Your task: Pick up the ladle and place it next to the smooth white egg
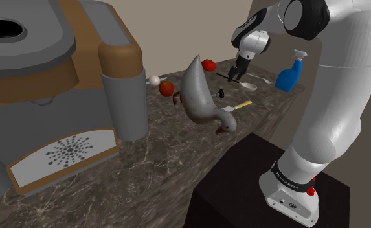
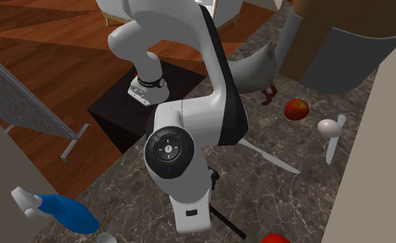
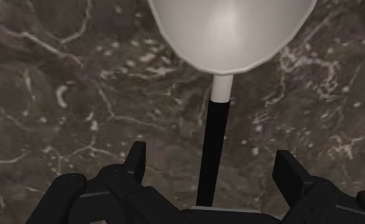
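Two black fingers (image 3: 135, 160) of the gripper (image 3: 213, 167) stand wide apart in the wrist view: hand open, nothing held. The ladle (image 3: 232, 32) lies flat on the dark marble counter (image 3: 60, 95) right under the hand. Its pale bowl is ahead of the fingertips, and its thin black handle runs back between the fingers, touching neither. Shoulder view: the gripper (image 1: 237, 71) hangs just above the ladle (image 1: 247, 85) near the counter's far end, with a blue spray bottle (image 1: 290, 74) just beside the ladle on that view's right. The white egg (image 1: 154, 79) sits well apart from the ladle, toward the shoulder view's left. It is close to a red apple (image 1: 167, 87) and behind a grey bird figure (image 1: 200, 94). A second red fruit (image 1: 208, 65) lies between the bird and the gripper. A large coffee machine (image 1: 48, 84) takes up the near left. Second exterior view: egg (image 2: 328, 127) near apple (image 2: 296, 109), close to the wall; spray bottle (image 2: 61, 210) at lower left; the white arm (image 2: 189, 117) stands in front of the counter.
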